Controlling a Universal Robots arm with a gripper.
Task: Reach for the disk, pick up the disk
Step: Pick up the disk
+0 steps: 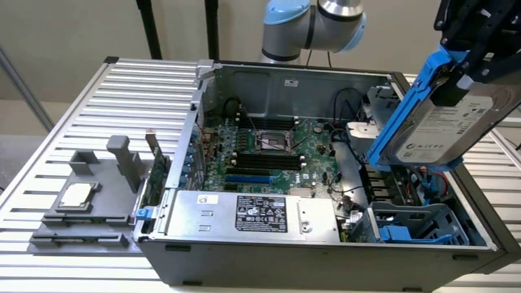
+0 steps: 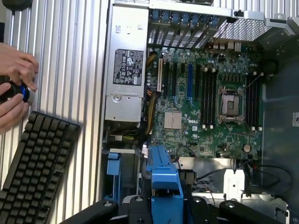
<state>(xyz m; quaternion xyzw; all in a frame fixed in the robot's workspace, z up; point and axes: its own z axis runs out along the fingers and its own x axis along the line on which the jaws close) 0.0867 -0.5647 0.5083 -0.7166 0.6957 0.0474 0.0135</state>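
Observation:
The disk [image 1: 452, 131], a silver-grey hard drive with a white label in a blue bracket, hangs tilted in the air above the drive bay at the exterior view's right of the open computer case [image 1: 326, 253]. My gripper [image 1: 470, 61] is shut on its upper end from above. In the wrist view the blue bracket of the disk [image 2: 163, 179] sits between the black fingers [image 2: 138, 210] of the gripper [image 2: 166, 207], with the motherboard [image 2: 210, 102] far below.
A large silver box with a black label [image 1: 252, 213] lies along the case's front. An empty blue drive cage [image 1: 415, 226] sits under the disk. A grey fixture with a small square chip [image 1: 77, 195] stands on the slatted table. A person's hands [image 2: 14, 88] and a keyboard [image 2: 35, 168] lie beside the case.

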